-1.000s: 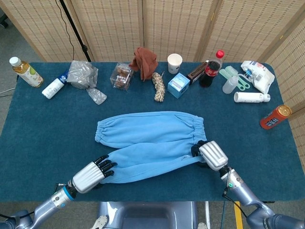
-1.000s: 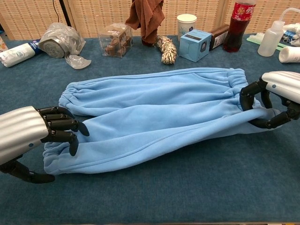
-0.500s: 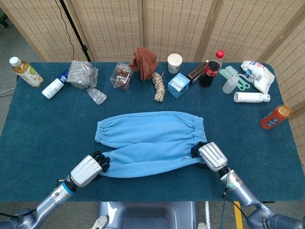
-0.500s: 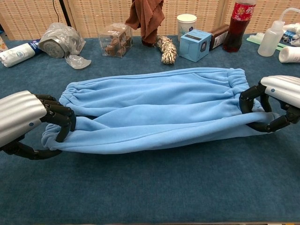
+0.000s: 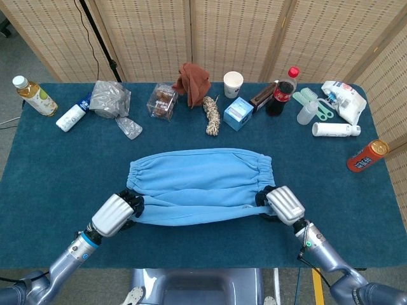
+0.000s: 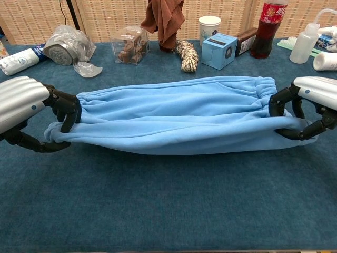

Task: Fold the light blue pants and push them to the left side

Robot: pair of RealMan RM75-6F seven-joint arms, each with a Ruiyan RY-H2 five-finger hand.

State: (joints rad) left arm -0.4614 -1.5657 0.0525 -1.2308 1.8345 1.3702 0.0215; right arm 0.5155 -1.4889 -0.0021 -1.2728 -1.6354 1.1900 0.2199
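Woven beige screens (image 5: 210,35) behind dark teal surface (image 5: 63,165). Left hand (image 5: 114,213) lower left, fingers curled, gripping cuff end of light blue pants (image 5: 200,184); right hand (image 5: 282,204) lower right gripping waist end. Pants stretched between hands, frame centre, near leg lifted. Along surface's far edge: cola bottle (image 5: 282,91), paper cup (image 5: 233,83), brown cloth (image 5: 193,81), rope bundle (image 5: 212,115).

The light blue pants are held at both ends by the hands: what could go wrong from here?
1. The near leg of the light blue pants may land crooked on the far leg if the left hand or right hand lets slip.
2. Carried further back, the fabric could perhaps knock the rope bundle.
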